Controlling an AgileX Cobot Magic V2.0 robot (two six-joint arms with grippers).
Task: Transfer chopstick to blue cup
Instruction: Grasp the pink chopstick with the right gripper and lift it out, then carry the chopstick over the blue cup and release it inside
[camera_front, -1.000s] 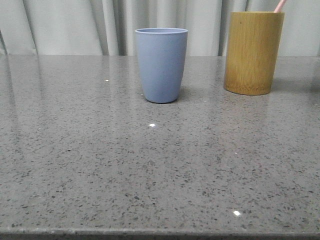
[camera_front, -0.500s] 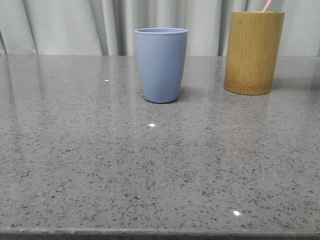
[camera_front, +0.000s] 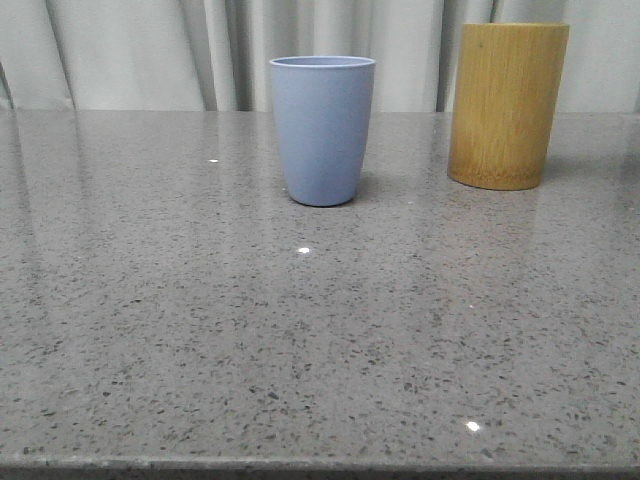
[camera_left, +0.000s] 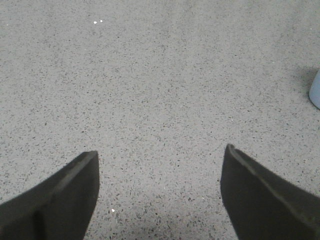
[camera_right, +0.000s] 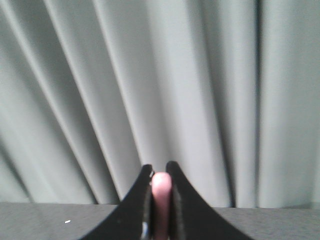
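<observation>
right gripper (camera_right: 159, 175): jaws clamped on pink chopstick (camera_right: 160, 197), held up facing the curtain (camera_right: 200, 90). left gripper (camera_left: 159, 170): jaws wide apart, empty, over table (camera_left: 160, 75). step judged: carry; next, align chopstick above blue cup (camera_front: 322, 130), beside bamboo holder (camera_front: 507, 105), then lower.

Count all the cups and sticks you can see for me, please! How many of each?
Cups: 2, the blue cup and the bamboo cup
Sticks: 1, the pink chopstick pinched in the right gripper
Total: 3
</observation>
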